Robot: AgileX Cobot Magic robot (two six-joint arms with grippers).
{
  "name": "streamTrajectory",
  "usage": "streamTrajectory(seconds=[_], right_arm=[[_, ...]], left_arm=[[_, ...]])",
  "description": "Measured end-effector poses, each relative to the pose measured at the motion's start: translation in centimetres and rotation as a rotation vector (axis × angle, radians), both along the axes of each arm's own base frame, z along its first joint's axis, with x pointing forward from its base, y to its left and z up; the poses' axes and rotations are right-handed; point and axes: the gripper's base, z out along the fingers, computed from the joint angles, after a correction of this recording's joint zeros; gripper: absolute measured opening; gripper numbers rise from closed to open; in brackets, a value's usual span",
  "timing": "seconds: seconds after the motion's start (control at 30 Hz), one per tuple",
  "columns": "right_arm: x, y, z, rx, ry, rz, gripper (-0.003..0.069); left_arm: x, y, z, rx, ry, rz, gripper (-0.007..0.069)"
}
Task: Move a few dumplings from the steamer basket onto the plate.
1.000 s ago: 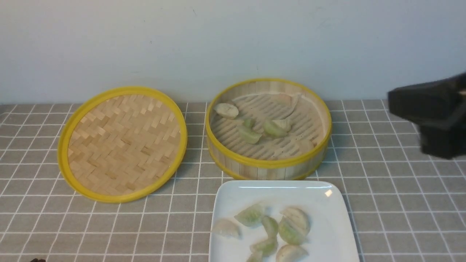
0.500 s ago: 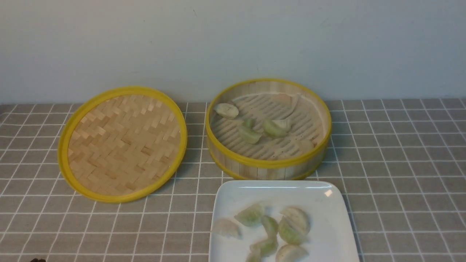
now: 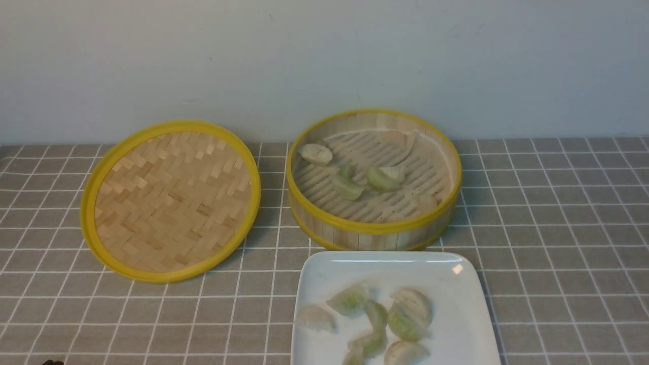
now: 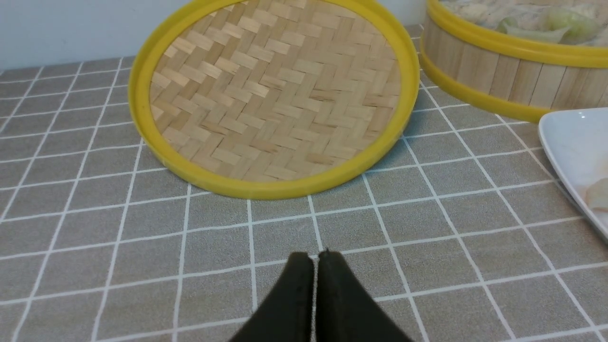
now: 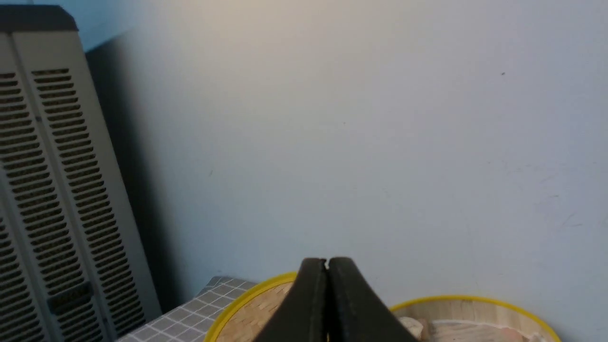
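Observation:
The steamer basket (image 3: 374, 229) stands at the back centre-right with several green and off-white dumplings (image 3: 381, 178) on its slat floor. The white square plate (image 3: 456, 324) lies in front of it and holds several dumplings (image 3: 405, 317). Neither arm shows in the front view. My left gripper (image 4: 316, 259) is shut and empty, low over the cloth in front of the lid. My right gripper (image 5: 327, 263) is shut and empty, raised and facing the wall; the basket (image 5: 475, 304) sits below it.
The woven yellow-rimmed lid (image 3: 171, 200) leans against the wall left of the basket, also in the left wrist view (image 4: 270, 90). A grey checked cloth (image 3: 557, 243) covers the table. A wall is close behind. A slatted grey unit (image 5: 52, 190) stands at the side.
My right arm, seen at the right edge one second ago, has moved out of the front view. The dumplings, basket and plate have not moved.

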Motion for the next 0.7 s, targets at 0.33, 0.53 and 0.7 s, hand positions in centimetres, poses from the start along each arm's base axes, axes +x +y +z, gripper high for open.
streamTrajectory(seconds=[0.33, 0.53, 0.7], right_arm=[[0.0, 0.2, -0.9, -0.071, -0.047, -0.044, -0.0013], [2.1, -0.3, -5.5, -0.212, 0.056, -0.413, -0.0013], [3.5, -1.2, -12.0, -0.337, 0.225, -0.618, -0.0013]], left_arm=[[0.0, 0.0, 0.0, 0.000, 0.000, 0.000, -0.0005], [0.0, 0.0, 0.0, 0.000, 0.000, 0.000, -0.0005], [0.0, 0.0, 0.0, 0.000, 0.000, 0.000, -0.0005]])
